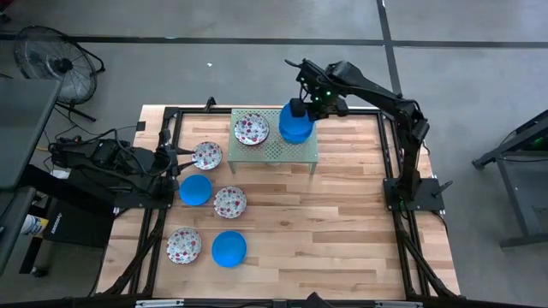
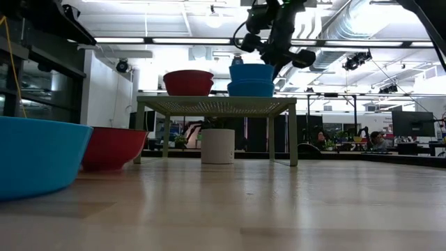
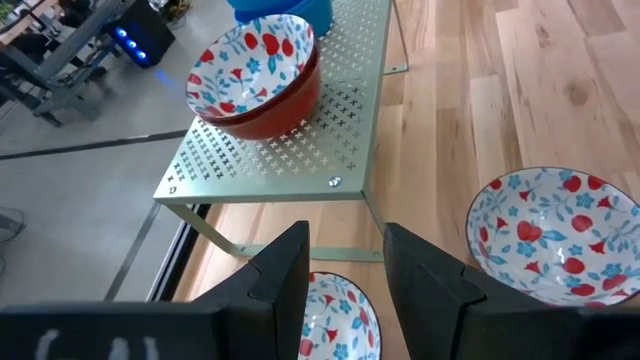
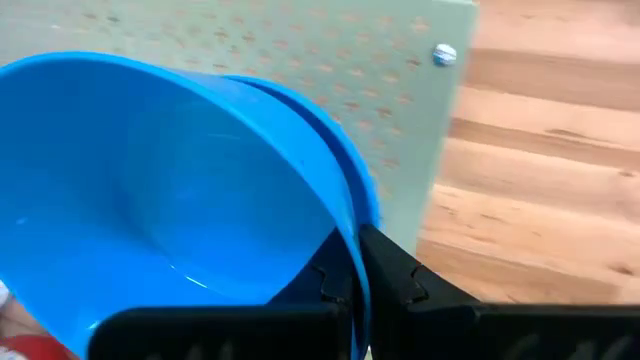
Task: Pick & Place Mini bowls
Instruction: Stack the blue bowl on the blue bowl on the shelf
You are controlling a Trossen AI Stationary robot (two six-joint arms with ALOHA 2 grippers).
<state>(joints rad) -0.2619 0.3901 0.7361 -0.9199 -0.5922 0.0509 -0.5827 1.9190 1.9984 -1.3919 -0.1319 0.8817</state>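
My right gripper (image 1: 297,109) hangs over the pale green rack (image 1: 301,155) and is shut on a blue mini bowl (image 1: 295,127), which sits in a second blue bowl (image 2: 251,88) on the rack top. Beside it on the rack stands a floral bowl (image 1: 251,128) nested in another. On the table lie three floral bowls (image 1: 206,155) (image 1: 229,202) (image 1: 183,245) and two blue ones (image 1: 195,189) (image 1: 229,248). My left gripper (image 3: 345,270) is open and waits well up at the table's left, above a floral bowl (image 3: 335,320). My right gripper (image 4: 352,262) pinches the top blue bowl by its rim (image 4: 350,225) on the bowl's right side, one finger inside the bowl and one outside. The fingers come from above, pointing down. The bowl sits nested in the blue bowl under it (image 4: 360,170).
The rack stands on thin legs (image 2: 293,136) at the table's far middle. A black frame runs along the table's left (image 1: 163,128) and right (image 1: 396,154) sides. Bare wood (image 1: 325,222) fills the right and near parts. A fan (image 1: 51,64) stands on the floor, far left.
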